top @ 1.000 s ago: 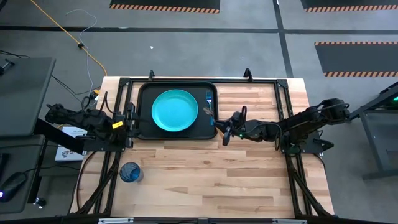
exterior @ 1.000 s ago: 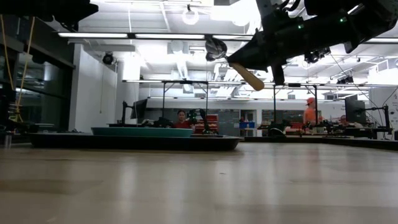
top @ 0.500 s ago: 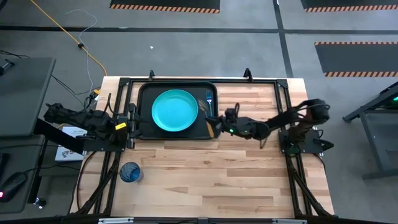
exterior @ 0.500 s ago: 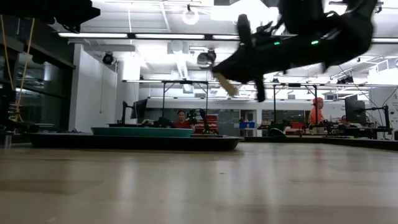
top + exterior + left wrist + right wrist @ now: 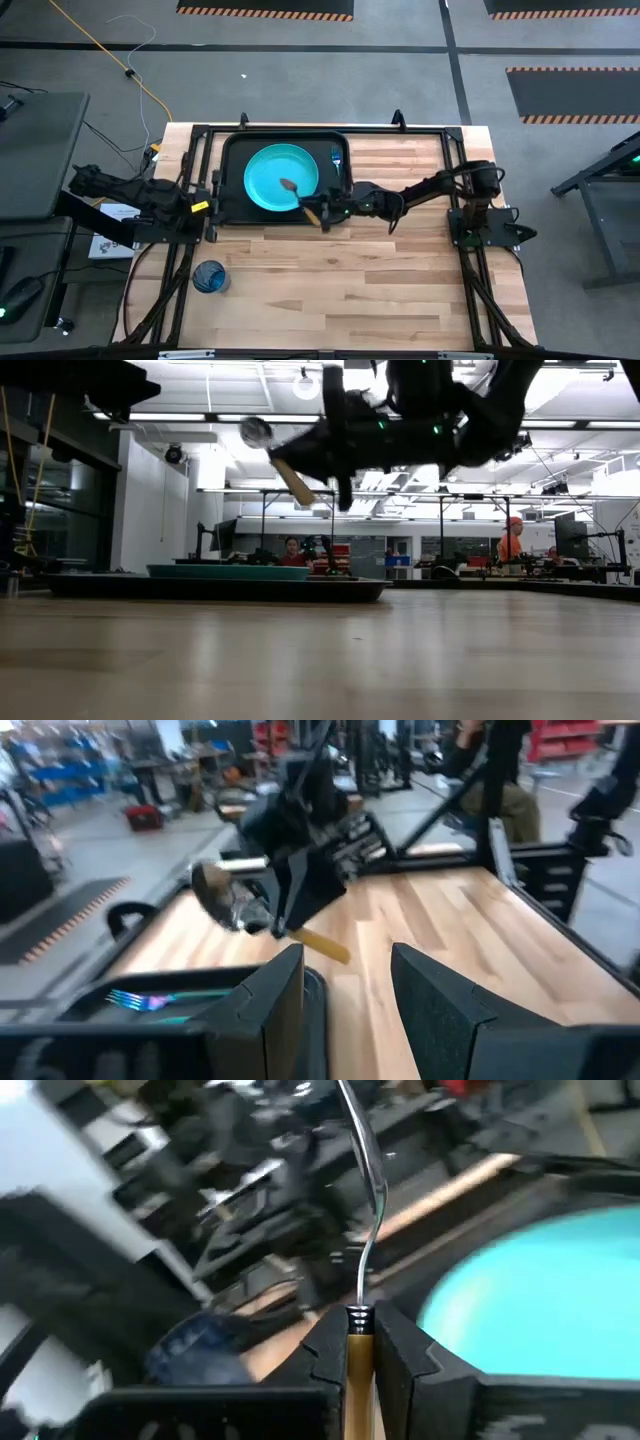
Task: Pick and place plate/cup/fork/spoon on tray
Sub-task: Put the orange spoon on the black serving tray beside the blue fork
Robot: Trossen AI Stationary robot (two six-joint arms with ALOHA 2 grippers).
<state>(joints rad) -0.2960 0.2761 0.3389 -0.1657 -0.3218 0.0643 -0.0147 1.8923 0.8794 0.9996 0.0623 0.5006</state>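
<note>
The black tray [image 5: 232, 150] lies at the table's far side with the turquoise plate [image 5: 275, 175] in it. The light-blue fork [image 5: 336, 158] lies in the tray to the right of the plate. My right gripper [image 5: 326, 211] is shut on the spoon [image 5: 297, 196] above the tray's near right part. The spoon's silver bowl [image 5: 287, 185] is over the plate. The dark-blue cup [image 5: 210, 277] stands on the table at the near left. My left gripper [image 5: 345, 1005] is open and empty at the tray's left edge. My right gripper pinches the spoon's orange-tan handle [image 5: 358, 1345] between its two fingers [image 5: 322, 1360]. The fingers come about level from the table's right and lie across the spoon. The spoon sticks out ahead of them, lifted clear, its bowl [image 5: 256, 431] higher than the handle [image 5: 293, 480].
A black frame [image 5: 455, 160] runs round the table's edges. Bare wood lies to the right of the tray and across the table's near half. People show in the room beyond the table in the low view [image 5: 505, 540].
My right gripper has gone toward the table's left edge with the spoon, from beside the tray's right rim to over the tray. The spoon has stayed lifted clear, and its bowl now hangs over the plate.
</note>
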